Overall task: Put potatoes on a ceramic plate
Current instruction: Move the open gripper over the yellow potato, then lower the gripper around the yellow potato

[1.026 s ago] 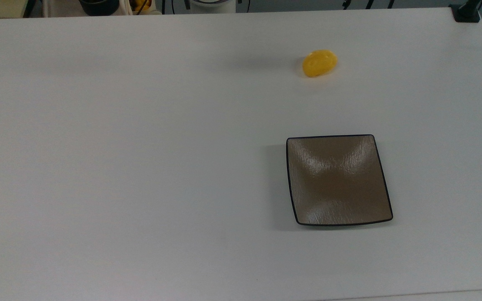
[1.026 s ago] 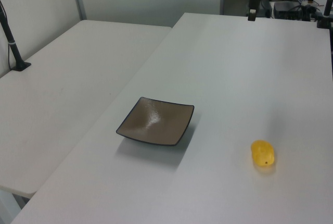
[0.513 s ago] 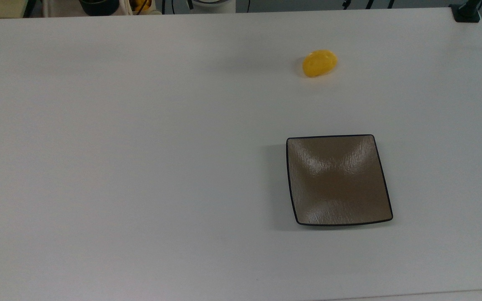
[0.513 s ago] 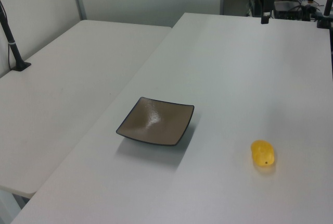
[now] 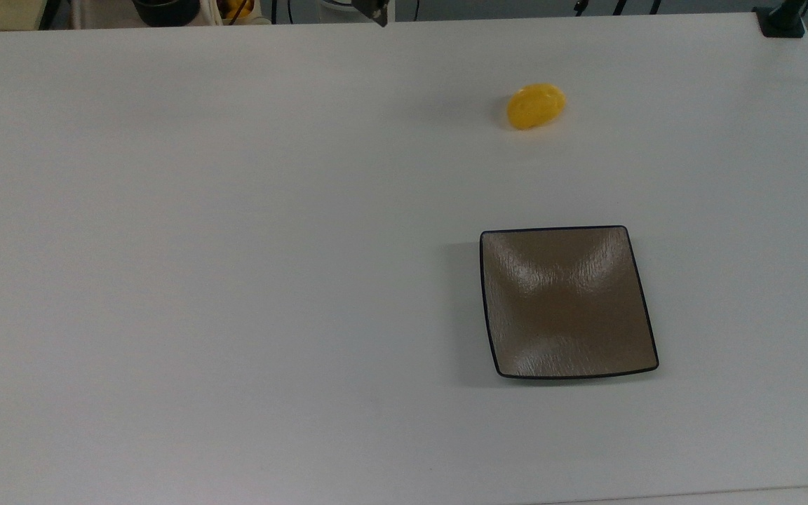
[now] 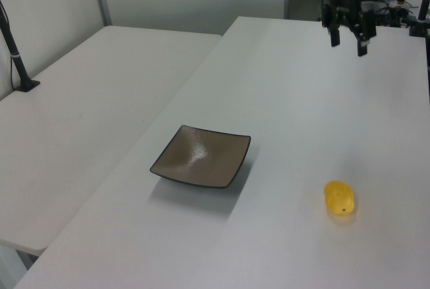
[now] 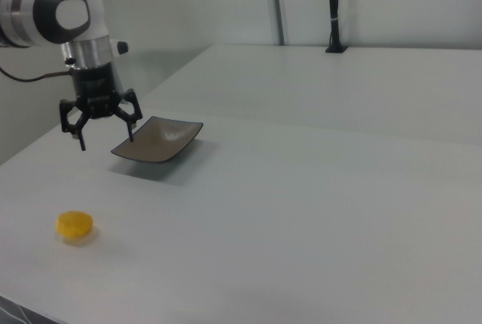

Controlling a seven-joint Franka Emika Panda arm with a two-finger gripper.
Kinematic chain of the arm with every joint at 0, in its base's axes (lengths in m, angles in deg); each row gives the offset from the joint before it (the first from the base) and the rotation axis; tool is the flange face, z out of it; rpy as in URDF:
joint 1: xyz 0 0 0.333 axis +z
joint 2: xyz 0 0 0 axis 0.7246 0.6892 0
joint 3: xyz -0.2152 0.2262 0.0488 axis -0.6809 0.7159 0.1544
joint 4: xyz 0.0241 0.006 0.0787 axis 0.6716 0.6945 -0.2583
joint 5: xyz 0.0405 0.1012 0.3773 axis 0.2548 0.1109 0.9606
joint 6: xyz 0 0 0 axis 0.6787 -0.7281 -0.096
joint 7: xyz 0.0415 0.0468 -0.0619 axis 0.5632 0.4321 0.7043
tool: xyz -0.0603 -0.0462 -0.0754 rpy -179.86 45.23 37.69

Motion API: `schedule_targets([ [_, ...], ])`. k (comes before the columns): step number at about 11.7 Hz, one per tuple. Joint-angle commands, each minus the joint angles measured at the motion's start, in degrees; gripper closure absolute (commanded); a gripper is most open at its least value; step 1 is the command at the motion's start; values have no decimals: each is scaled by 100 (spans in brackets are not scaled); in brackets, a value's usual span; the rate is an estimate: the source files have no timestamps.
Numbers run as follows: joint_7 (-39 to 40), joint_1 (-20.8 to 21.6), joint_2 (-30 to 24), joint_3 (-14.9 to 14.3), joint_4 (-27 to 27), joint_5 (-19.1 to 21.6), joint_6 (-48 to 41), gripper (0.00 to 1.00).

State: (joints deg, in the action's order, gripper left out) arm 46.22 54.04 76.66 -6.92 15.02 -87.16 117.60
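Jaws spread and empty, the gripper (image 6: pixel 347 37) hangs above the bench's (image 5: pixel 236 245) far edge in the top view. The potato (image 5: pixel 536 106) lies toward that view's right, well apart, long axis roughly along the edge. The ceramic plate (image 5: pixel 567 302) sits nearer the front edge.

A white table (image 5: pixel 236 280) spreads out beneath the gripper (image 6: pixel 348 44). A second white table (image 6: pixel 87 101) meets it along a straight seam, well apart from the gripper on the left view's left. A black post (image 6: pixel 17 60) with a cable running up it stands on that second table, far from the gripper. A black clamp (image 5: pixel 783 21) sits at the main table's corner, well off to the top view's right of the gripper. Past the table edge, to the top view's left of the gripper, sits a dark round container (image 5: pixel 165 10), with what may be something yellow (image 5: pixel 239 8) just beside it.
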Motion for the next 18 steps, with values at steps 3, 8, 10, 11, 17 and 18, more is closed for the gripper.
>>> schedule_targets([
  [3, 150, 83, -169, 897, 977, -79, 523, 0],
  [8, 799, 83, -152, 1785, 1743, -474, 1384, 0],
  [10, 1430, 153, -64, 1849, 1936, -474, 1814, 0],
  [11, 1659, 232, 58, 1849, 1998, -474, 2069, 0],
  [17, 2251, 470, 858, 1857, 2008, -957, 2984, 1],
  [18, 2233, 513, 972, 1849, 2008, -1079, 3142, 1],
])
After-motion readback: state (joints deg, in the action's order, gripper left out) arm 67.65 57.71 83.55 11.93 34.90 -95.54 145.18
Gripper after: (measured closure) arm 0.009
